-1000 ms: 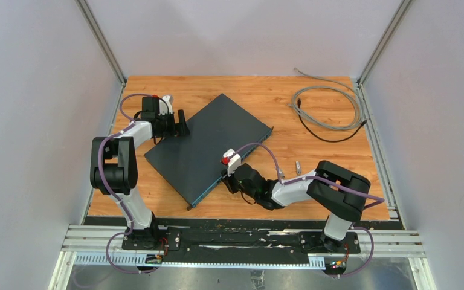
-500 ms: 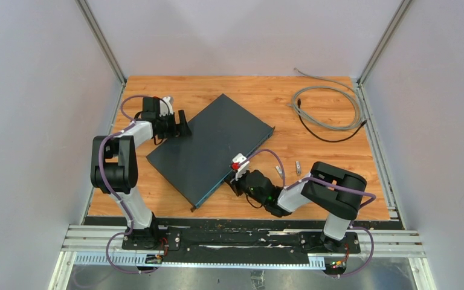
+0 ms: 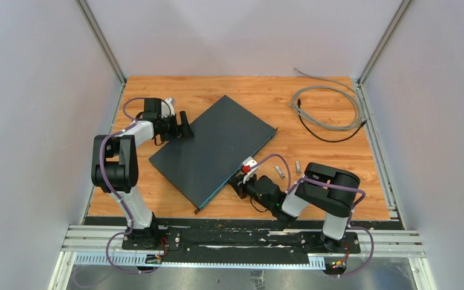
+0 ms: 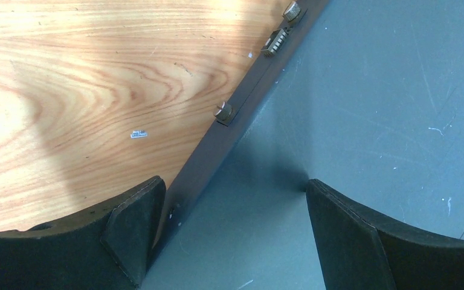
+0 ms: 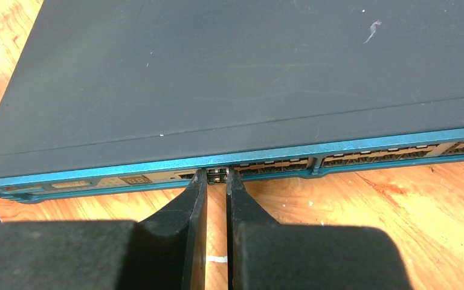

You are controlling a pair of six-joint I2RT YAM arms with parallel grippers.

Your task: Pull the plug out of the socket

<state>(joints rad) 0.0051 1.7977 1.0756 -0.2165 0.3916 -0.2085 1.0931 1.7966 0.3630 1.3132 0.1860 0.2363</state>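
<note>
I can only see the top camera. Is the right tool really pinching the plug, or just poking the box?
Observer: The right wrist camera shows the right tool nearly shut, with a small plug between its tips.
Kid: Is the plug out?
Observer: No, it sits in a socket on the box's blue front.
Kid: What's the left tool doing?
Observer: The left tool is open, straddling the box's back edge, with one finger over the wooden table.

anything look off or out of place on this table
The switch lies diagonal on the table, and two small loose pieces lie beside the right arm. Nothing looks spilled or broken.
</note>
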